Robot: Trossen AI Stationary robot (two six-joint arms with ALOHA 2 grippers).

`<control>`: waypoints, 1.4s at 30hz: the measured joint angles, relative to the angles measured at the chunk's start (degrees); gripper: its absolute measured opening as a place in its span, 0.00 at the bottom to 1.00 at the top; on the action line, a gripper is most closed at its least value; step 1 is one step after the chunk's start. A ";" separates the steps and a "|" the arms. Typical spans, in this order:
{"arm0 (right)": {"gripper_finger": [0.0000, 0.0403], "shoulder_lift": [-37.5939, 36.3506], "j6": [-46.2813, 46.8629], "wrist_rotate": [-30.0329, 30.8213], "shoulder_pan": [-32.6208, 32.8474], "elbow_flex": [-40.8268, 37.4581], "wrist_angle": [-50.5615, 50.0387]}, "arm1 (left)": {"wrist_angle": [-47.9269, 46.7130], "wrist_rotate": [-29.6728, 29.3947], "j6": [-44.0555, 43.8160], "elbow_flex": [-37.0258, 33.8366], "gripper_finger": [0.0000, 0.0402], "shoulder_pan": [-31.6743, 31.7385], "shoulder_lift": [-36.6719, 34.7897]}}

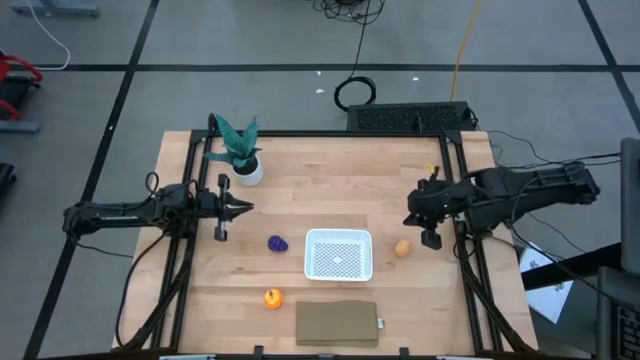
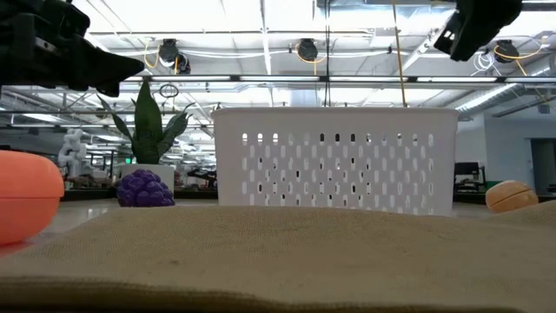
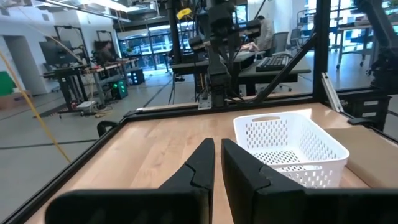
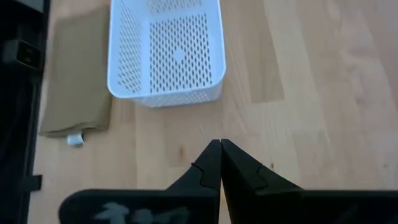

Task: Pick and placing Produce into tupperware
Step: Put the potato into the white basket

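Lying beside right hand (image 1: 408, 219): tan lump (image 1: 402, 248)

- Both arms are matte black, built of slim jointed segments.
- Left gripper (image 1: 243, 208) ends in tapered, pointed black fingers (image 3: 202, 165).
- Right gripper (image 4: 221, 163) has matching wedge-shaped black fingers (image 4: 209, 163).

White mesh tupperware (image 1: 339, 254) upright, empty. Purple cluster (image 1: 278, 243) just left of it; tan-yellow lump (image 1: 402, 247) just right; orange ball (image 1: 272, 298) off its front-left corner.
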 joint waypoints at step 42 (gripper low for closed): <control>0.08 13.62 1.69 -4.92 -0.02 6.05 -9.21 | -1.46 -0.39 0.09 0.02 0.08 0.00 -0.01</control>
